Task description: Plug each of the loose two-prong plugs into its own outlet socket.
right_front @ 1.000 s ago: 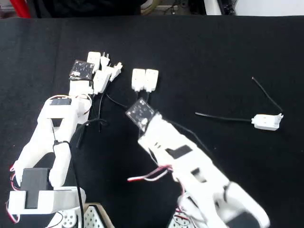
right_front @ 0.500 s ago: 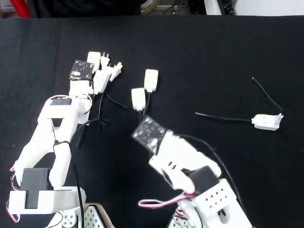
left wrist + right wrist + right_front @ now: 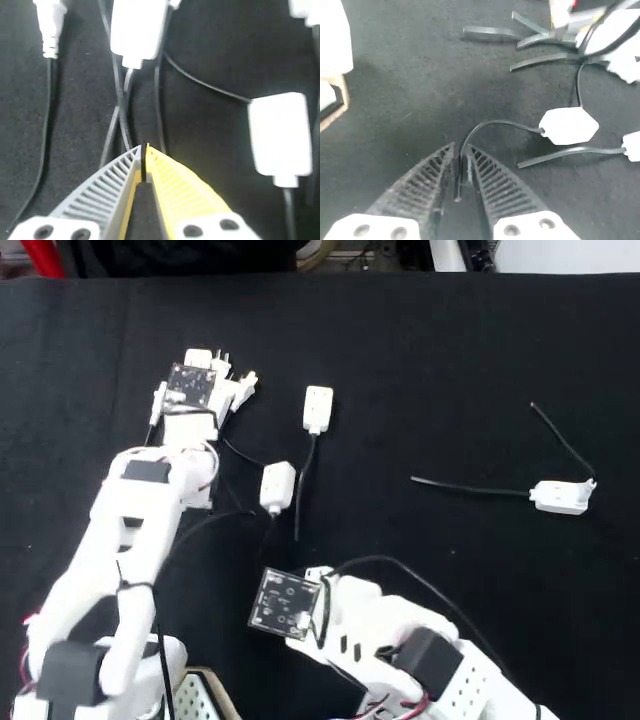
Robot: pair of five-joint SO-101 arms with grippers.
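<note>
Right gripper (image 3: 461, 146) clamped on black cord (image 3: 495, 122) of socket (image 3: 568, 126); socket lies ahead, long axis pointing toward plug cluster (image 3: 238, 389). Left gripper (image 3: 144, 147), jaws closed, is nearer the plugs.

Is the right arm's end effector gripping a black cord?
Yes: in the right wrist view the end effector is shut on a thin black cord, which curves away to a white outlet socket.

The tabletop (image 3: 450, 350) has lots of bare room between the middle white block (image 3: 318, 408) and the far white block (image 3: 560, 497). On the left, plugs (image 3: 235, 392) crowd close together. Nearer the front, a cord (image 3: 490, 122) lies across the way.
</note>
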